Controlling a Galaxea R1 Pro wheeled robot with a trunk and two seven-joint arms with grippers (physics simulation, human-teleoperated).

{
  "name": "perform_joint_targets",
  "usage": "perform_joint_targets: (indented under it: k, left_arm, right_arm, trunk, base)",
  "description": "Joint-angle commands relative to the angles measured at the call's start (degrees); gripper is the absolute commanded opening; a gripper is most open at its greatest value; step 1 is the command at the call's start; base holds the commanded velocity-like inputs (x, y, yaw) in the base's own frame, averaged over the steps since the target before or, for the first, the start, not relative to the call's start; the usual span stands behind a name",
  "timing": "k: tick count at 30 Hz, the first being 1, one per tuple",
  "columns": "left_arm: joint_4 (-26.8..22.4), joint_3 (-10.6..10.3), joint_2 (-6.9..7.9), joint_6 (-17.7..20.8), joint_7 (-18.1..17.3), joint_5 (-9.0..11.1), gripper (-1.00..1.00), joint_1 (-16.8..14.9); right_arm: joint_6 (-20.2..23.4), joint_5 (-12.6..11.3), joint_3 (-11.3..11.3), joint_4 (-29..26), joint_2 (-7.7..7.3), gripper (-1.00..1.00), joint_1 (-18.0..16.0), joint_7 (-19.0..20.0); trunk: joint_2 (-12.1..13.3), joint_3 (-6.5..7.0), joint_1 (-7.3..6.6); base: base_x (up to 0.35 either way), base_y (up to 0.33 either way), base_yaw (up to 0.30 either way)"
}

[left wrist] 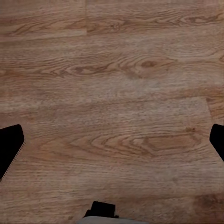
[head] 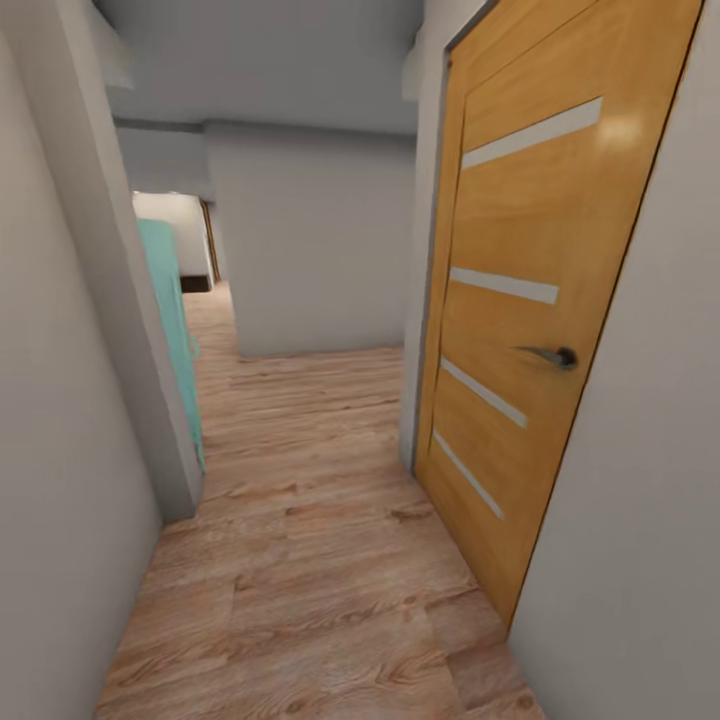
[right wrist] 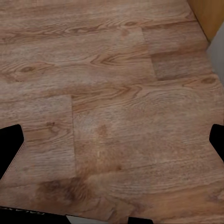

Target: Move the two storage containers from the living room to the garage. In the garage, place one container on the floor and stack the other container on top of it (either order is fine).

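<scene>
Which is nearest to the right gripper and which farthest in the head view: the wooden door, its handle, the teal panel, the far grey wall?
Judged from the robot's right front, since the right gripper shows at the wrist:
1. Wooden door, right, beside the robot.
2. Door handle, on that door; too close to call against it.
3. Teal panel, left, past the corner.
4. Far grey wall, ahead, hallway's end.

The left arm's black two-fingered gripper (left wrist: 112,142) points downward, its fingers spread wide apart and holding nothing. The right arm's black two-fingered gripper (right wrist: 112,144) matches it.
</scene>
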Motion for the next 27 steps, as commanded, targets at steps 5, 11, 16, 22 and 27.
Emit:
perform_joint_targets:
  k: [5, 11, 16, 22, 27]
  left_arm:
    - [0.20, 0.21, -0.03, -0.29, 0.13, -0.14, 1.00, -0.10]
    - [0.22, 0.21, -0.10, -0.25, 0.17, -0.14, 1.00, -0.10]
    - [0.21, 0.21, -0.09, -0.23, 0.14, -0.14, 1.00, -0.10]
    - [0.21, 0.21, -0.06, -0.23, 0.13, -0.14, 1.00, -0.10]
    - [0.20, 0.21, -0.05, -0.23, 0.13, -0.14, 1.00, -0.10]
  right_arm:
    - [-0.21, 0.07, -0.01, 0.06, -0.01, 1.00, -0.02, 0.05]
    - [-0.21, 0.07, -0.01, 0.06, -0.01, 1.00, -0.02, 0.05]
    - [-0.21, 0.07, -0.01, 0.06, -0.01, 1.00, -0.02, 0.05]
    - [-0.21, 0.07, -0.01, 0.06, -0.01, 1.00, -0.02, 0.05]
    - [-0.21, 0.07, -0.01, 0.06, -0.01, 1.00, -0.02, 0.06]
  trunk:
    - [-0.03, -0.04, 0.04]
    - [-0.03, -0.04, 0.04]
    - [-0.03, -0.04, 0.04]
    - [-0.03, -0.04, 0.04]
    - [-0.03, -0.04, 0.04]
  base:
    - [0.325, 0.000, 0.297]
    - [0.325, 0.000, 0.297]
    - [0.325, 0.000, 0.297]
    - [0.325, 0.000, 0.268]
    - [0.325, 0.000, 0.059]
